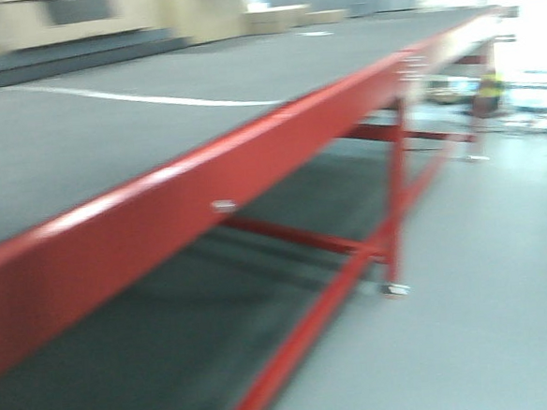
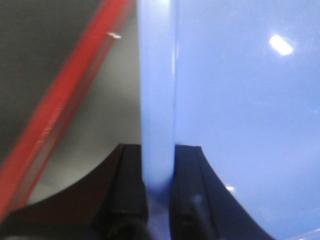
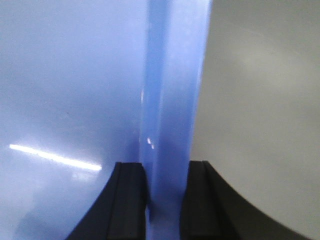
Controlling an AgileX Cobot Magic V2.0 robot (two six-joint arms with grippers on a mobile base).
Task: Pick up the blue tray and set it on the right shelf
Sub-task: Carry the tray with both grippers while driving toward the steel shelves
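The long table with a red-painted steel frame (image 1: pixel 162 222) and a flat dark grey top runs from the near left far into the blurred background, and its straight red front rail slants across the front view. Dark, shadowed floor shows between its red braces and legs. To the right of that rail lies smooth pale grey floor (image 1: pixel 505 292), bare and wide alongside the table. The shallow tray of glossy light periwinkle-blue plastic (image 2: pixel 240 125) is off the table, carried at its two ends over this floor. In the left wrist view its flared rim (image 2: pixel 157 90) stands beside the red rail with a strip of floor between them, and in the right wrist view only floor lies beyond the rim. The left gripper (image 2: pixel 157 150) is clamped on the rim, with one black finger on each side. The right gripper (image 3: pixel 165 167) pinches the opposite rim likewise. A thin white line (image 1: pixel 153 99) curves across the tabletop.
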